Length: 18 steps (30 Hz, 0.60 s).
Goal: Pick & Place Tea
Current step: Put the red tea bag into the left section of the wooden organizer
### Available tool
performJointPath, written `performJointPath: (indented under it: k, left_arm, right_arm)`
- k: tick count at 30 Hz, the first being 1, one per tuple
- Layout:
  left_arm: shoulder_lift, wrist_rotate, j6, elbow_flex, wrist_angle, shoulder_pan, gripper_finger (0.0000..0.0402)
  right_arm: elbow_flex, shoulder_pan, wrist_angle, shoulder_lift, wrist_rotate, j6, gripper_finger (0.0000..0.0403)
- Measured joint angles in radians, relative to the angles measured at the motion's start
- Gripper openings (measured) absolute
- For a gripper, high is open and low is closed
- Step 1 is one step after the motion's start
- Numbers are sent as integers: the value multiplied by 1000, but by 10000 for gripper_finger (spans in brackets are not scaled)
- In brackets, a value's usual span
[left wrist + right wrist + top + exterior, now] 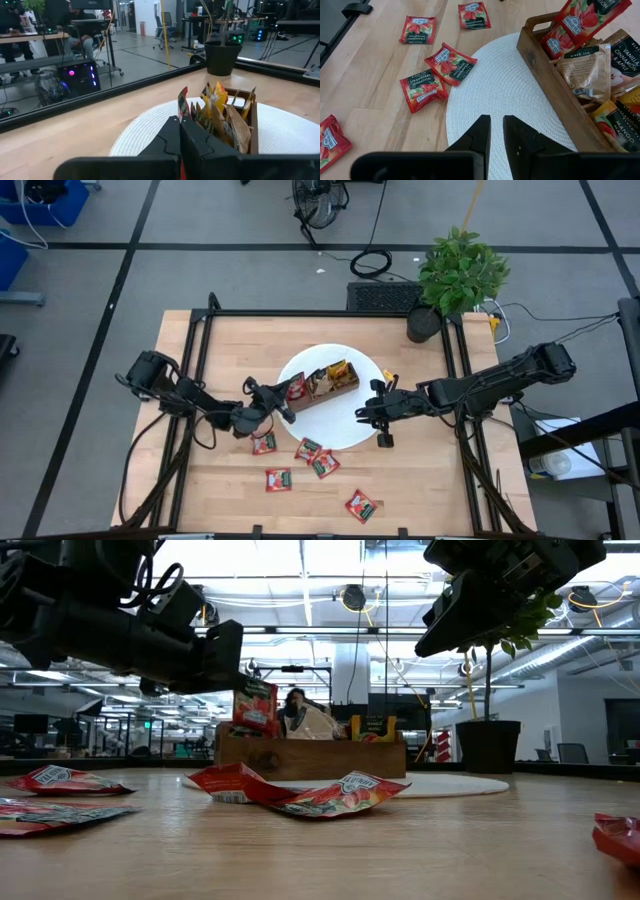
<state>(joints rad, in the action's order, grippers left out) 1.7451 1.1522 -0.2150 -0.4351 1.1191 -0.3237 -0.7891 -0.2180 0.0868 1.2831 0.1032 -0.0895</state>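
My left gripper (pixel 284 406) reaches in from the table's left, shut on a red tea sachet (pixel 296 388). The sachet stands over the left end of the wooden tray (pixel 330 385). The tray rests on a round white placemat (pixel 345 430) and holds more sachets, red, tan and yellow (pixel 220 112). Several red tea sachets (pixel 308 448) lie flat on the table in front of the placemat. My right gripper (pixel 376 412) hangs over the placemat's right part. Its fingers (pixel 481 135) stand a narrow gap apart with nothing between them. My left gripper pinches the red sachet between its two fingers, at the edge nearest them (pixel 182 107). The fingers come level from the table's left side. The sachet stands upright, edge-on to the wrist camera, over the tray's left compartment (pixel 255 705). Whether it touches the sachets there I cannot tell.
A potted plant (pixel 455 275) stands at the table's far right corner, behind the placemat. A black frame (pixel 205 340) runs along the table's edges. Bare wood lies at the front left and front right of the loose sachets.
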Motion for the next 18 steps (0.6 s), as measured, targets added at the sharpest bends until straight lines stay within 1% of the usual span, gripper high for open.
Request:
performJointPath:
  k: [6,13,18]
  left_arm:
    - [0,0,-5,0,-14,-9,0]
    - [0,0,-82,0,-89,-13,0]
    - [0,8,-99,0,-104,-13,1]
  right_arm:
    - [0,0,0,0,0,0,38]
    - [0,0,0,0,0,0,38]
    - [0,0,0,0,0,0,38]
